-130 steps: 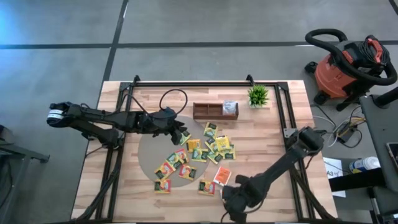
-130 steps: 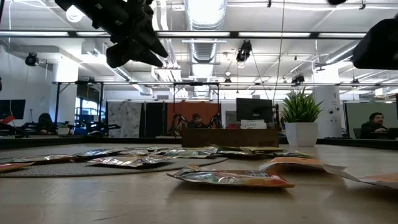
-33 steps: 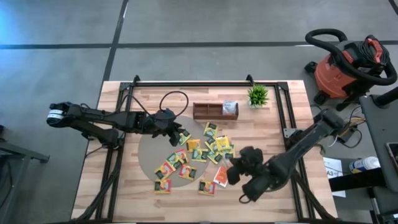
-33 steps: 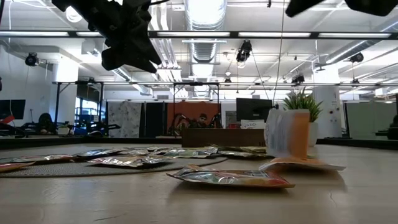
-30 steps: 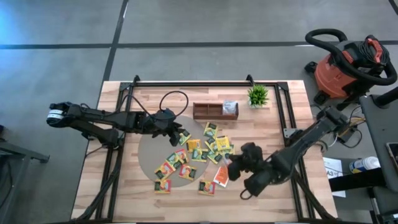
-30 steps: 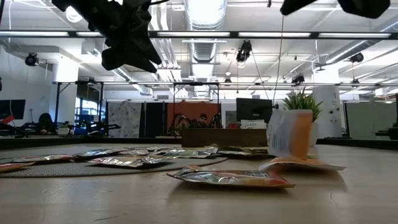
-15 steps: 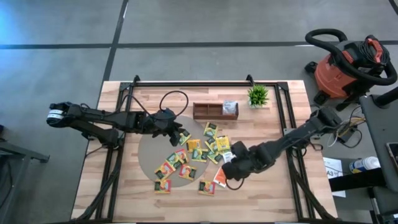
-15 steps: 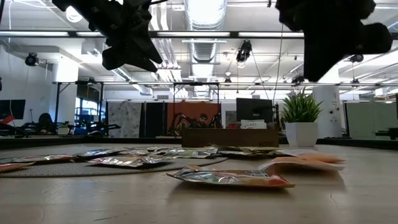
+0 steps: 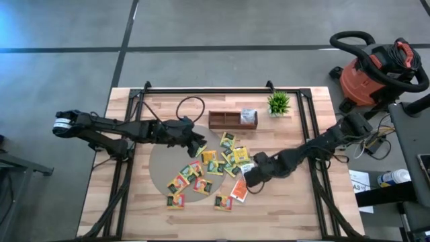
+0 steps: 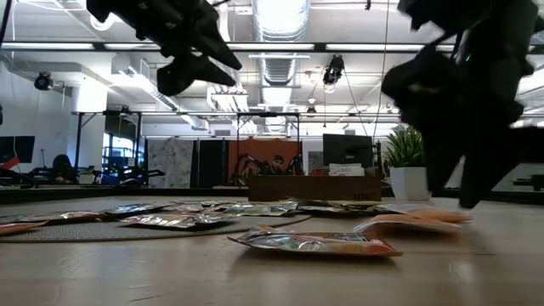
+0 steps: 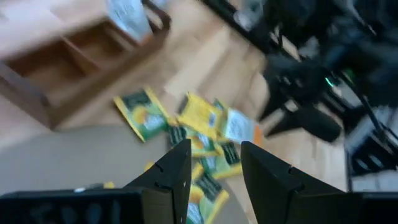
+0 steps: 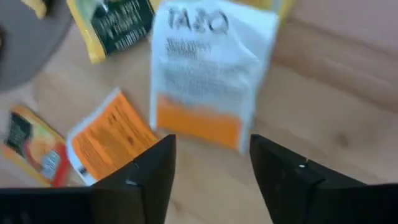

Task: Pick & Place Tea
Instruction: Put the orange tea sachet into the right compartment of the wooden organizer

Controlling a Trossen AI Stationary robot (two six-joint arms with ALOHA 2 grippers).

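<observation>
Several tea sachets, yellow, green and orange-red, lie flat and scattered on the wooden table and on a grey round mat. A white-and-orange sachet lies flat on the wood, also seen in the high view. My right gripper hangs open just above its near edge, pointing steeply down, touching nothing. My left gripper is open and empty, held high over the mat's far right part.
A brown three-compartment wooden tray stands at the far middle with one white sachet upright in its right compartment. A small potted plant stands to its right. An orange sachet lies beside the white-and-orange one.
My right gripper has moved forward over the table, toward the tray's side, tipping to point more steeply down. The white-and-orange sachet, which stood upright on its edge a second ago, has fallen flat on the table. My left gripper has tipped slightly.
</observation>
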